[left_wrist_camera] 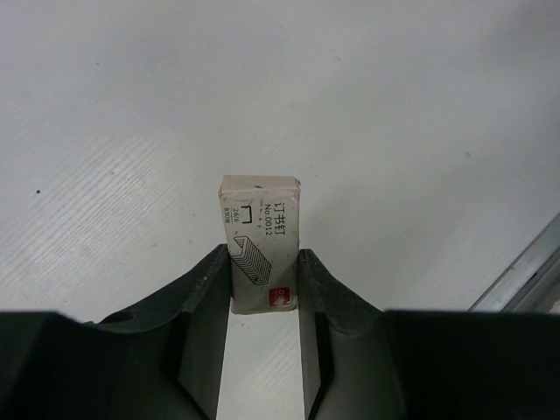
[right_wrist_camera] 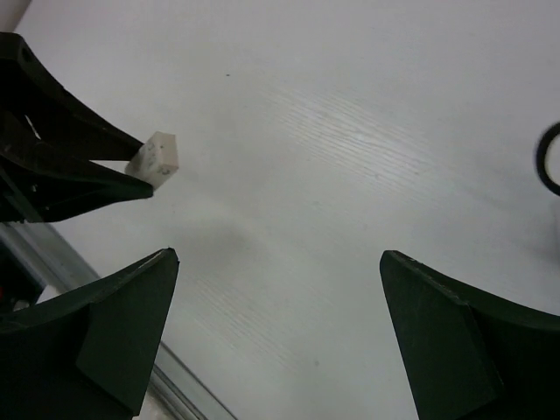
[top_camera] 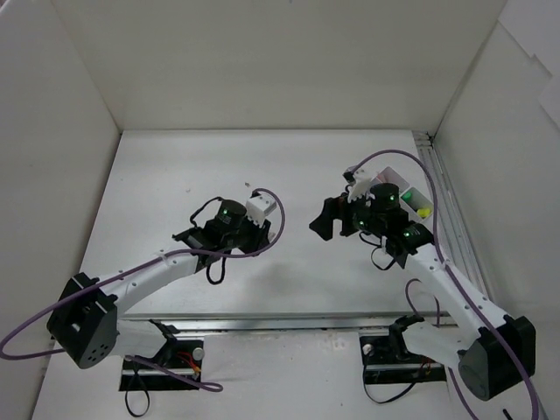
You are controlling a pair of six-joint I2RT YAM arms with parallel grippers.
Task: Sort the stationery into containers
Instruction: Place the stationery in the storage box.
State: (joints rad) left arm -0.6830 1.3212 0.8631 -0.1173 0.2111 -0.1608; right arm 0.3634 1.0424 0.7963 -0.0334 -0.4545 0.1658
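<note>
So the left pincer [left_wrist_camera: 264,261] was clenched on a small staple box [left_wrist_camera: 260,232], one finger on each long side, gripping it at the near end where the red mark was. The rest of the box stuck out past the fingertips toward the far side. It was pale beige-white, with a little drawing of a staple stack and some printed characters on the top face. It was held well above the tabletop [top_camera: 175,175], not touching it.

In the top view the box sat around the middle of the tabletop, a bit left of center.

The right pincer [right_wrist_camera: 278,258] was released, fingers spread wide with nothing between them, only bare tabletop under the gap. It sat just right of the left pincer, and its wrist view caught the box end-on between the left fingertips.

Further right, past the right wrist and near the right wall, was the white tray [top_camera: 401,179], mostly hidden by the arm. A green item [top_camera: 405,199] and a yellow item [top_camera: 423,211] were in it, too small to identify.
</note>
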